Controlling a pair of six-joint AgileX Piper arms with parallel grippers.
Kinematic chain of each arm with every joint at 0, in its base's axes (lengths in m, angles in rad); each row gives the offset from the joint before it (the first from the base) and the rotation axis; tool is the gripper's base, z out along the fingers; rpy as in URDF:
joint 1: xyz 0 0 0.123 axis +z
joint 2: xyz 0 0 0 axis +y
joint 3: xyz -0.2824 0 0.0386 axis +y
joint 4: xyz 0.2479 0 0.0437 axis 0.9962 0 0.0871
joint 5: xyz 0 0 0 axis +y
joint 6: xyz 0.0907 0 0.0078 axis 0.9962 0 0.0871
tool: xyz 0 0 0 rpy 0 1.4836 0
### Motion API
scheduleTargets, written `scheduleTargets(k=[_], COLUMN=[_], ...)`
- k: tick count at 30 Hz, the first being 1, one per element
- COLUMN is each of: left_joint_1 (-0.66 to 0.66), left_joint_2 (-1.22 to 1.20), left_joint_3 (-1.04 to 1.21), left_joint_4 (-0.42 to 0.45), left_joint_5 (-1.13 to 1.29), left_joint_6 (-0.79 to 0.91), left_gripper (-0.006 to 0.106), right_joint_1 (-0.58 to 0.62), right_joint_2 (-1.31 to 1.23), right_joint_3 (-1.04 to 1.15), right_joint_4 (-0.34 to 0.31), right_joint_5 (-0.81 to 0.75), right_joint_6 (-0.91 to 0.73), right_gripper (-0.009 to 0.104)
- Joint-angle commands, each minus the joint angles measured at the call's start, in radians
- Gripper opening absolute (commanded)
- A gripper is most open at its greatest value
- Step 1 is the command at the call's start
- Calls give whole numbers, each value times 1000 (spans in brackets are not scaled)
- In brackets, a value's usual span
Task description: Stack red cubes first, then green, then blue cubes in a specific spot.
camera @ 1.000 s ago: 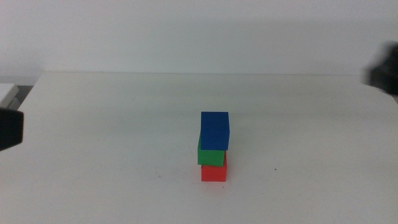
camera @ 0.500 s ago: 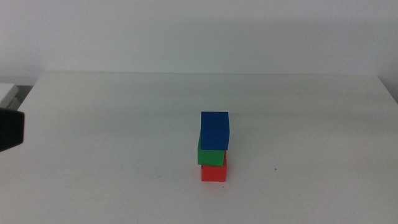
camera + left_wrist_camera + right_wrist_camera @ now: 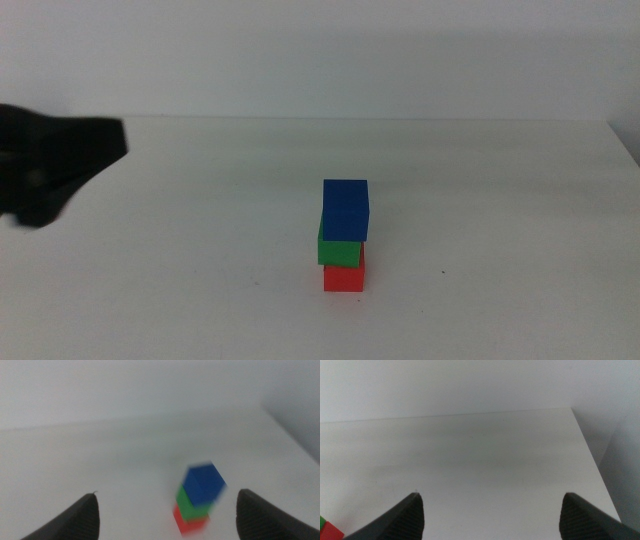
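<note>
Middle view: stood stacked on the white table (image 3: 200,250), right of centre, the red cube (image 3: 344,276) at the bottom, the green cube (image 3: 338,250) on it and the blue cube (image 3: 346,209) on top, each touching the next, the upper two sitting slightly off square over the red. Loomed in from the left edge, dark and blurred, the left gripper (image 3: 45,165), well apart from the stack; could not tell its jaws' state from here. Left wrist view: showed the left gripper (image 3: 167,510) with jaws spread wide and nothing between them but the stack farther off, motion-blurred: blue cube (image 3: 204,484) above green cube (image 3: 186,503) above red cube (image 3: 187,521). Right wrist view: showed the right gripper (image 3: 490,510) likewise wide open and holding nothing, over bare table (image 3: 470,460), with only a corner of the red cube (image 3: 331,531) and a sliver of the green cube (image 3: 322,522) caught at the frame's edge.
</note>
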Motion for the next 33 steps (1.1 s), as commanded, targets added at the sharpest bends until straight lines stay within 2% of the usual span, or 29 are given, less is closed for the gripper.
scheduleTargets(k=[1,2,4,7,11,17,27,33], left_joint_1=[120,142,155,199,306,421,524,537], left_joint_2=[-2,-5,-26,-61,-119,-240,-562,-609], left_joint_3=[122,175,257,372,515,630,751,765], left_joint_4=[-119,-122,-50,18,-22,-29,-59,-59], left_joint_5=[-233,-313,-431,-571,-691,-691,-710,-717], left_joint_6=[94,144,171,76,64,64,64,64], left_gripper=[94,94,94,94,94,94,94,94], right_joint_1=[-7,-7,-7,-7,-7,-7,-7,-7], right_joint_2=[-5,-5,-5,-5,-5,-5,-5,-5], right_joint_3=[4,4,4,4,4,4,4,4], right_joint_4=[-1,-1,-1,-1,-1,-1,-1,-1], right_joint_5=[-13,-13,-11,-13,-13,-13,-13,-13], right_joint_6=[-3,-3,-3,-3,-3,-3,-3,-3], right_gripper=[89,89,89,89,89,89,89,89])
